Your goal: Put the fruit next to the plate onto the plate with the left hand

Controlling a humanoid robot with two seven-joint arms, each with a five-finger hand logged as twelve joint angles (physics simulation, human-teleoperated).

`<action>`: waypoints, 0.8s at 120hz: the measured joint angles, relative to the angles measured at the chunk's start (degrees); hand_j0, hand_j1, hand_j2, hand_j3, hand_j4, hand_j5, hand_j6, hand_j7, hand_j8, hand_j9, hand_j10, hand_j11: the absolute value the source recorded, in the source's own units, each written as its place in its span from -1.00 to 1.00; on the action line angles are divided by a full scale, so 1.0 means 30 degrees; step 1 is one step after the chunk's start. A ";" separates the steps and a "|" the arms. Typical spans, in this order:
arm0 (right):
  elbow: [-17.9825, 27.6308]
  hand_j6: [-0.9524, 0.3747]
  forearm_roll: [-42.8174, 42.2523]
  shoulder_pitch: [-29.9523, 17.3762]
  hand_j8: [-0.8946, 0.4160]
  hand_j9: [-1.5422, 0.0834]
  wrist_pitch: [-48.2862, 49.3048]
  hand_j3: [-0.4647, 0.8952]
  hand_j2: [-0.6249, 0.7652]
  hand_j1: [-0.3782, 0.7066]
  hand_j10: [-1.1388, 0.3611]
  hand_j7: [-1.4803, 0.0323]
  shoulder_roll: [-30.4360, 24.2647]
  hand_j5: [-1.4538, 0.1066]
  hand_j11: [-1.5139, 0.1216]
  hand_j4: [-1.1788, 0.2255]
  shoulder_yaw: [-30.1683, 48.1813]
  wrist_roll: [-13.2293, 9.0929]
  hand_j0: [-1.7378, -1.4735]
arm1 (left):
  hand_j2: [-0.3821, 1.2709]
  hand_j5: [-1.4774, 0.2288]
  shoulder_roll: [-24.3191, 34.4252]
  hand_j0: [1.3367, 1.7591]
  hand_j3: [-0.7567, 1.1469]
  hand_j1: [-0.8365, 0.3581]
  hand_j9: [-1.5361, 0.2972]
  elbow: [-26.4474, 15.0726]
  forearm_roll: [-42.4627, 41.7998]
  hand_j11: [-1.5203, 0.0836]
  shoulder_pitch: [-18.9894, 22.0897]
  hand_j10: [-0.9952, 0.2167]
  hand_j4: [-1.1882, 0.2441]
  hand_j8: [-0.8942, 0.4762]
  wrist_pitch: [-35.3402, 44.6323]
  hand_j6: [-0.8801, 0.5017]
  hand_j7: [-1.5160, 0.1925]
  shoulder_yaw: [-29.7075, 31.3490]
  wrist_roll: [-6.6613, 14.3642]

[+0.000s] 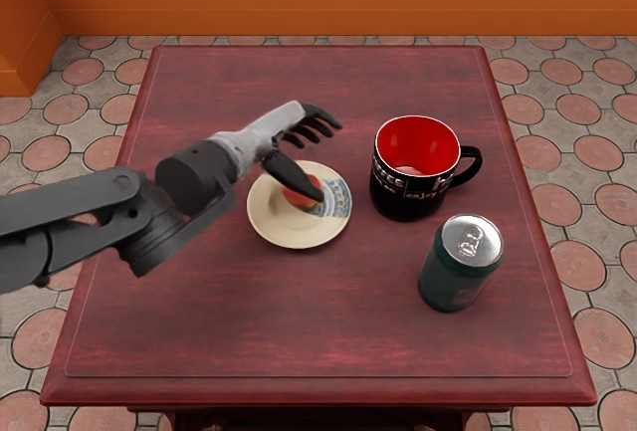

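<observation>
Sitting on the plate (284, 232) just beneath the thumb, the fruit (299, 195) seems already delivered, which likely explains why the left hand (284, 137) hovers over the plate with fingers spread, gripping nothing.

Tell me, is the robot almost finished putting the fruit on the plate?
Nearly. Done: the fruit already lies on the plate. In hand: nothing. The left hand hovers over the plate with its fingers spread, and its thumb is right above the fruit. Left: probably only pulling the arm away. The mug and the can stand apart on the right.
</observation>
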 joint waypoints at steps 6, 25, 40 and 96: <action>0.0010 0.44 0.0000 0.0000 0.37 0.90 0.0000 -0.32 -0.10 -0.95 0.52 0.96 0.0000 0.86 0.85 0.68 0.0003 0.0001 -0.40 | -0.45 0.30 0.0004 0.52 -0.20 0.45 0.28 -0.0485 -0.0936 0.44 -0.0013 0.21 0.27 -0.07 -0.0108 -0.12 0.35 -0.0184 0.0000; 0.0077 0.44 0.0000 0.0007 0.37 0.90 0.0021 -0.32 -0.10 -0.95 0.52 0.96 0.0000 0.86 0.85 0.68 0.0006 0.0003 -0.40 | -0.50 0.52 0.0307 0.52 -0.20 0.72 0.48 -0.1093 -0.8583 0.67 0.0141 0.43 0.47 0.12 -0.1329 0.08 0.56 -0.2043 0.0000; 0.0124 0.43 0.0000 0.0052 0.36 0.90 0.0027 -0.32 -0.10 -0.95 0.52 0.96 0.0000 0.86 0.85 0.68 -0.0004 0.0004 -0.40 | -0.51 0.60 0.5714 0.52 -0.20 0.82 0.56 -0.1211 -1.5940 0.76 0.0211 0.51 0.54 0.19 -0.7192 0.16 0.65 -0.3719 0.0000; 0.0195 0.44 0.0000 0.0116 0.37 0.90 0.0079 -0.32 -0.10 -0.95 0.52 0.96 0.0000 0.86 0.85 0.68 -0.0019 0.0004 -0.40 | -0.53 0.70 1.4395 0.52 -0.20 0.94 0.64 0.0981 -2.6370 0.86 0.2785 0.61 0.63 0.28 -1.7867 0.25 0.74 -0.4574 0.0000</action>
